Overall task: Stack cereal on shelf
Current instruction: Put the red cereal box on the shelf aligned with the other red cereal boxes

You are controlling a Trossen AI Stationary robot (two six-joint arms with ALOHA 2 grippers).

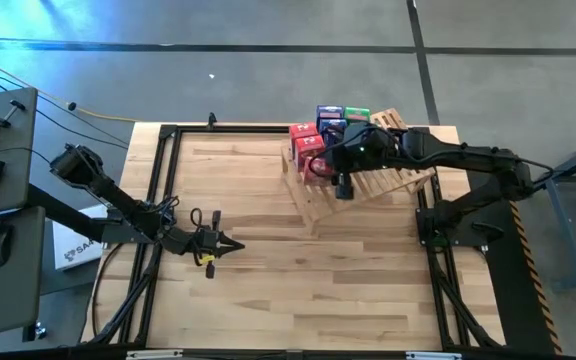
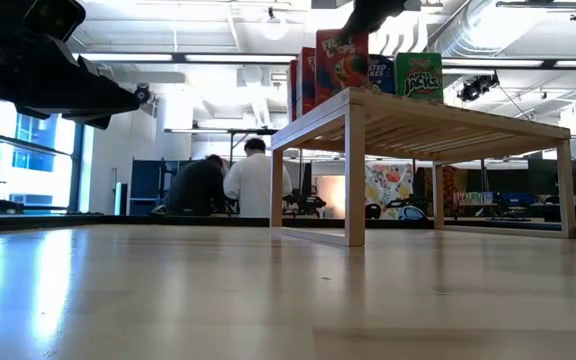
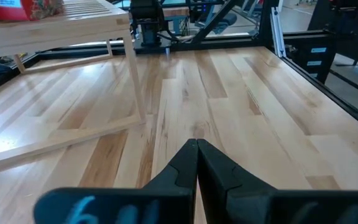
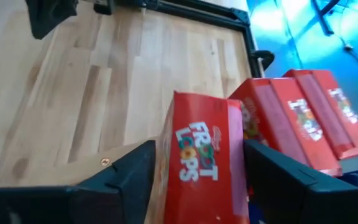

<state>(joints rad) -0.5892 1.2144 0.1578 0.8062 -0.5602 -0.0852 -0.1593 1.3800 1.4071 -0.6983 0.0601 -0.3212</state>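
The shelf [image 1: 378, 180], a light slatted wooden rack, stands at the table's far right and carries several cereal boxes [image 1: 330, 122], red, blue and green. In the low view they stand upright on its top [image 2: 418, 75]. My right gripper [image 4: 197, 146] is open over the shelf's left end. Its fingers stand close on either side of an upright red Froot Loops box [image 4: 201, 165], next to two other red boxes [image 4: 303, 118]. My left gripper [image 1: 230, 243] is shut on nothing, low over the table's left half, and points toward the right. My right gripper comes at the red Froot Loops box slanting down from the table's right. One finger [image 4: 129, 177] stands along each broad face of the box. I cannot tell whether either finger touches the cardboard. The box's bottom is hidden below the frame edge.
A black frame [image 1: 158, 200] runs round the wooden tabletop [image 1: 298, 280], which lies bare between the arms and toward the near edge. The shelf's leg [image 3: 135, 81] stands ahead of my left gripper. Two people [image 2: 228, 185] sit in the room behind.
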